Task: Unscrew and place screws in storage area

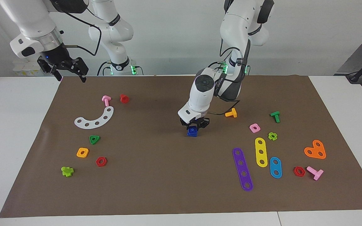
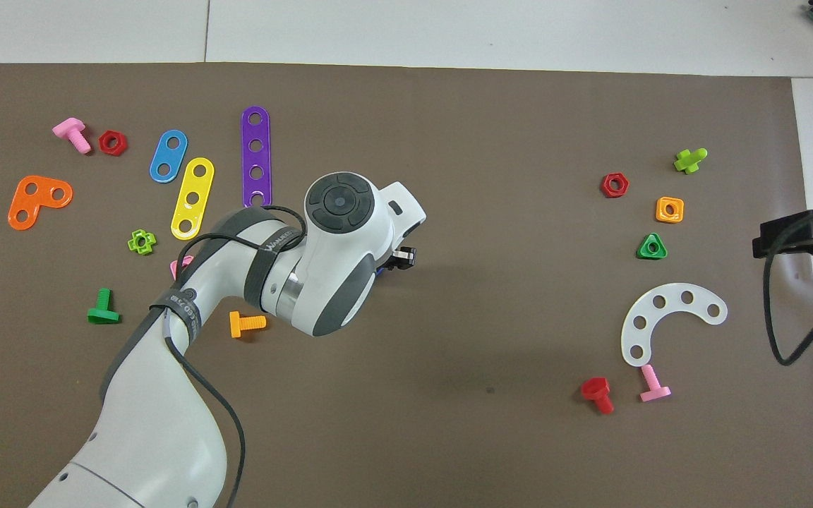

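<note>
You see white surface (image 1: pixel 17 131) under brown mat (image 1: pixel 156 175), pale wall at robots' edge. Coloured toy nuts, bolts, perforated strips scattered toward both ends of mat; white curved strip (image 1: pixel 95 119) toward right arm's end, purple strip (image 1: pixel 242 169) toward left arm's end. Mid-mat: left gripper (image 1: pixel 193 125) down, jaws clamped on nut of dark-blue screw (image 1: pixel 192 132), its head on mat. Right gripper (image 1: pixel 68 69) waits raised over middle of mat's right edge, jaws apart, holding nothing.

Screw (image 1: pixel 192 131) at mat (image 1: pixel 168 188) centre, under left gripper (image 1: pixel 194 126). Strips (image 1: pixel 261 152) toward left arm's end. Curved plate (image 1: pixel 95 119) toward right arm's end.
</note>
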